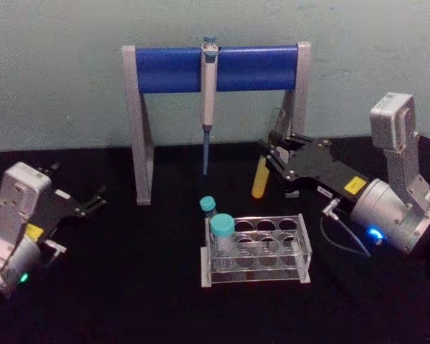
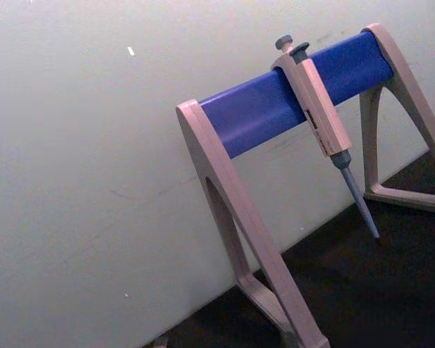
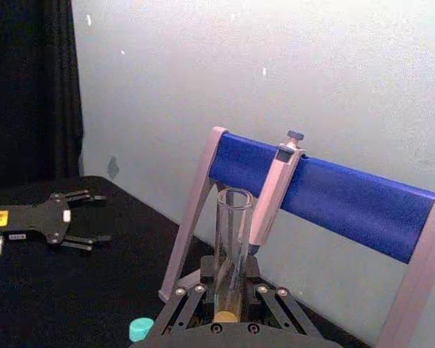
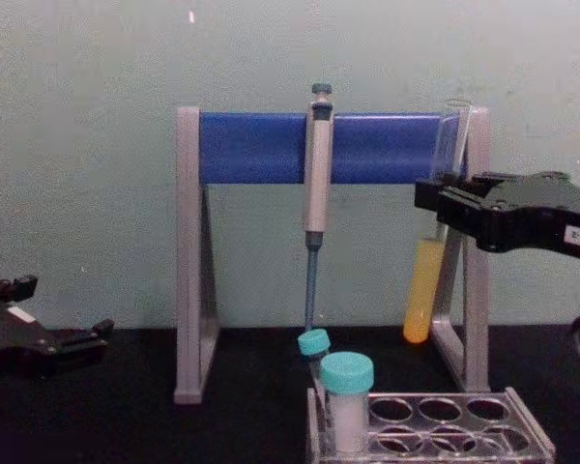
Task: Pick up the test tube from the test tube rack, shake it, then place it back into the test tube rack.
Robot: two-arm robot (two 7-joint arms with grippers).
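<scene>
Low in your head view sits the test tube rack (image 1: 252,269), with the left gripper (image 1: 94,200) at the left edge, jaws apart. Farther back, right of middle, the right gripper (image 1: 274,152) clamps the test tube (image 1: 259,179) in the air, maybe slightly tilted.

Pale grey-green wall (image 1: 57,79), black tabletop (image 1: 129,287)

The black bench (image 1: 115,301) carries a low clear plastic test tube rack (image 1: 261,270) and, behind it, a grey-and-blue pipette stand (image 1: 142,129).
</scene>
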